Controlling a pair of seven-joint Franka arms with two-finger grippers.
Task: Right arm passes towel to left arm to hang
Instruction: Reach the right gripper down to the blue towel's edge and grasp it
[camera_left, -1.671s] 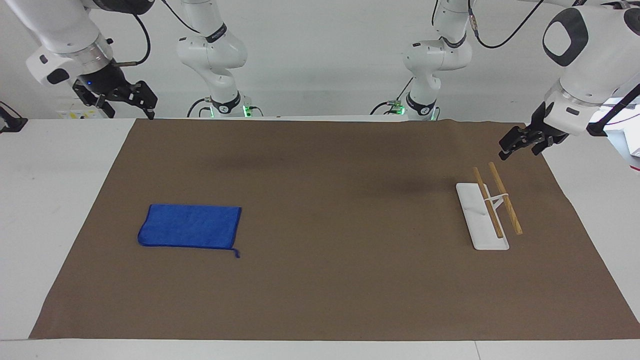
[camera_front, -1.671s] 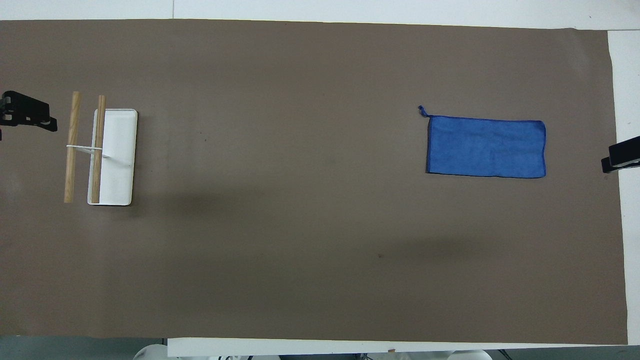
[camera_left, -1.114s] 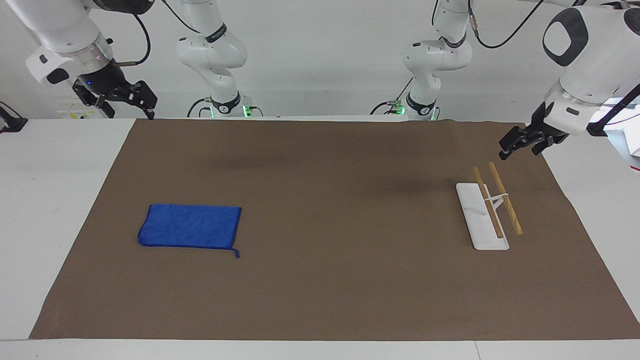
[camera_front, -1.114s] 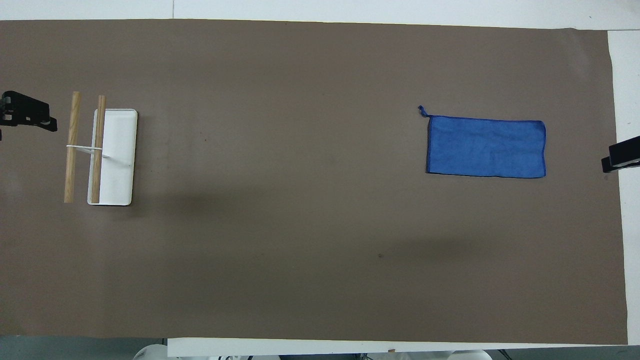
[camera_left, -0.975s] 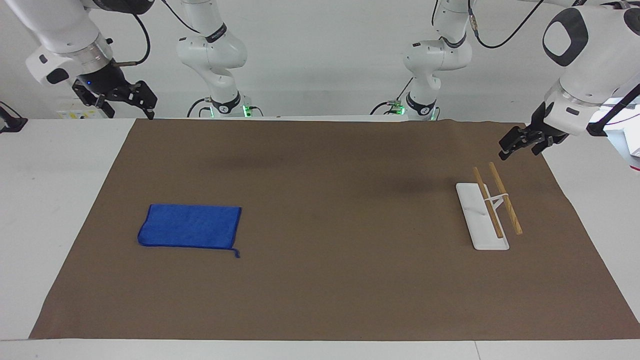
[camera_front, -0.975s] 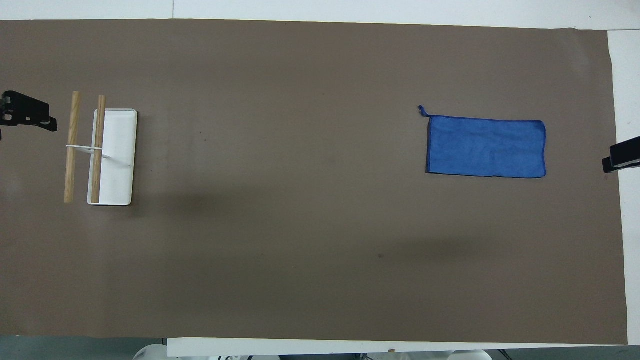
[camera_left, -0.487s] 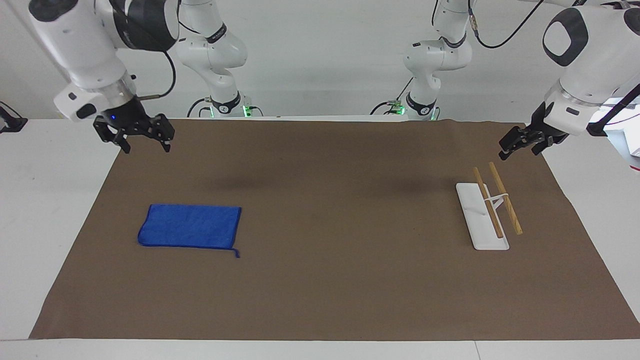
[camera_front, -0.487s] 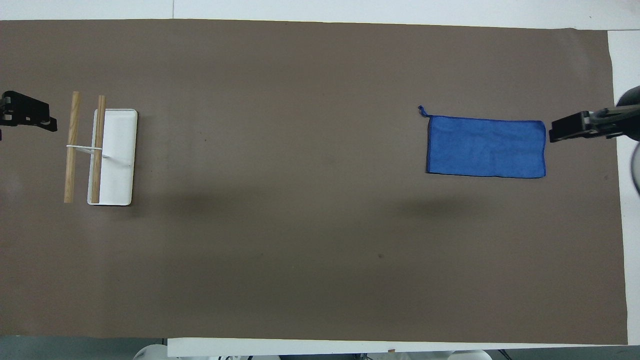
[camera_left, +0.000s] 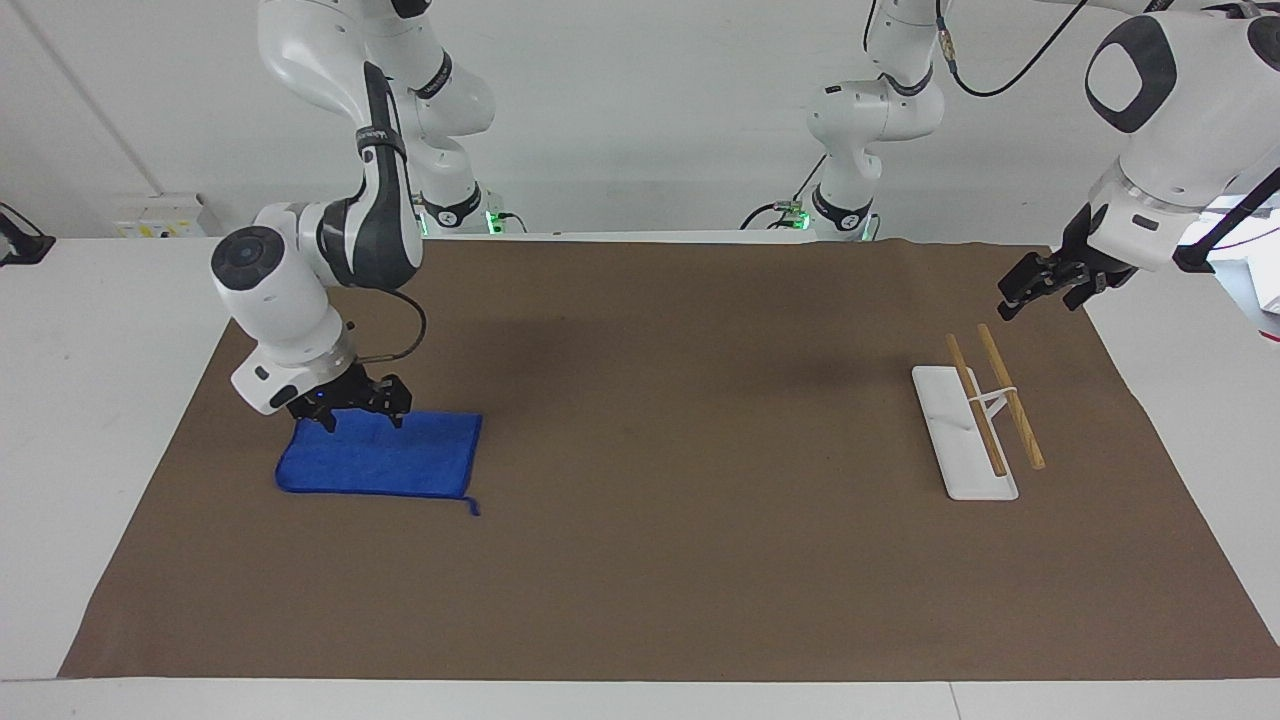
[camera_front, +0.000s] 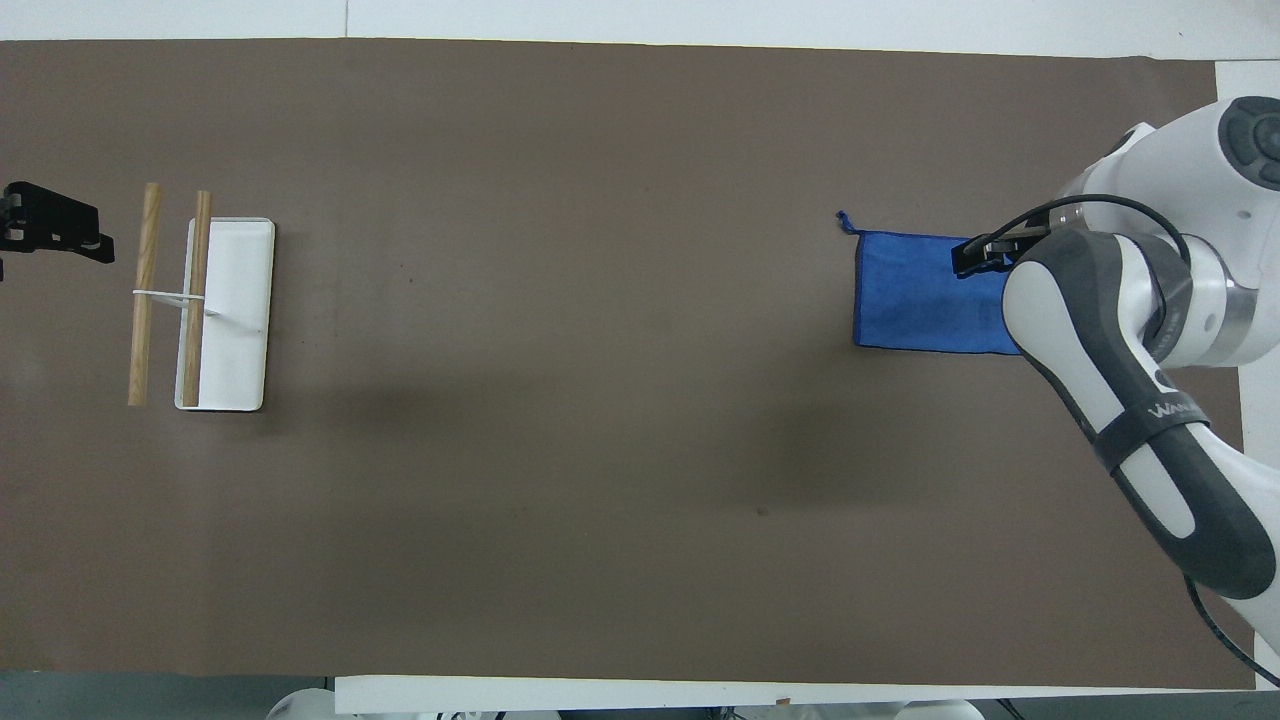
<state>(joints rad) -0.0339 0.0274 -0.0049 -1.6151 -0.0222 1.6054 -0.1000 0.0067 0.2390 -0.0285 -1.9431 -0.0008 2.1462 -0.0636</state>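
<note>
My right gripper (camera_left: 352, 417) is low over the towel (camera_left: 395, 462), fingers wide, holding nothing I can see. Towel lies flat toward the right arm's end of the desk (camera_left: 640, 560). Left gripper (camera_left: 1032, 290) waits over the other end, fingers wide, empty.

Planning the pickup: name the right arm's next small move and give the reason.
Probably lower and close. The right gripper is open over the towel, and the towel lies flat and ungrasped on the brown mat.

A white counter (camera_left: 100, 400) carries a brown mat (camera_left: 660, 560). On the mat lie a blue towel (camera_left: 400, 465) toward the right arm's end and a white rack (camera_left: 962, 432) with two wooden rods toward the left arm's end.
</note>
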